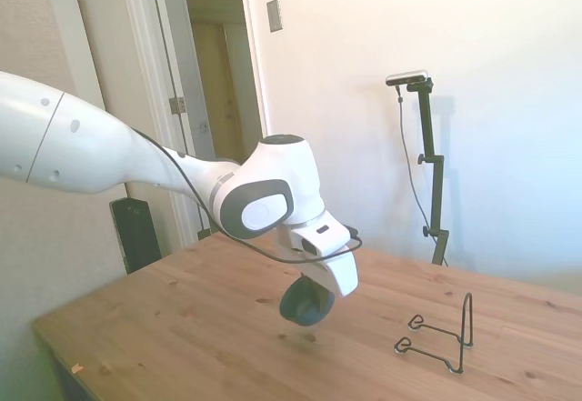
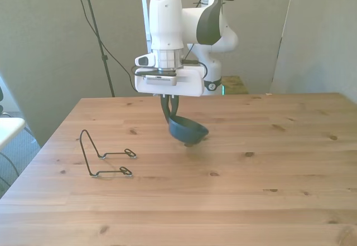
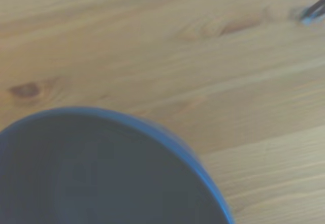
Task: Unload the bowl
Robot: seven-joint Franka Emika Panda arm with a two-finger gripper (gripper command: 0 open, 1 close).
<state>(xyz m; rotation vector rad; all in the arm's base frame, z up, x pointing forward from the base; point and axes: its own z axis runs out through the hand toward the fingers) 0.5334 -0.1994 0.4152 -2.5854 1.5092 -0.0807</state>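
The white arm's two-finger gripper (image 2: 170,107) has its dark fingers pinched together on the rim of the small glossy teal-blue bowl (image 2: 188,129), which hangs tilted from them just above the wooden table (image 2: 268,162), near the middle of the board. In the side view the bowl (image 1: 306,302) casts a faint shadow on the planks below, so I judge it not yet set down. The thin black wire stand (image 2: 105,155) sits empty, off to the front view's left and well apart from the bowl.

The grip looks like the weak point: only one edge of a smooth, shiny bowl is held, so it could swing or slip out if the arm jolts. Because it hangs tilted, letting go too high might make it land on its edge, then roll or rock across the table. Pressing down too far could scrape it against the wood.
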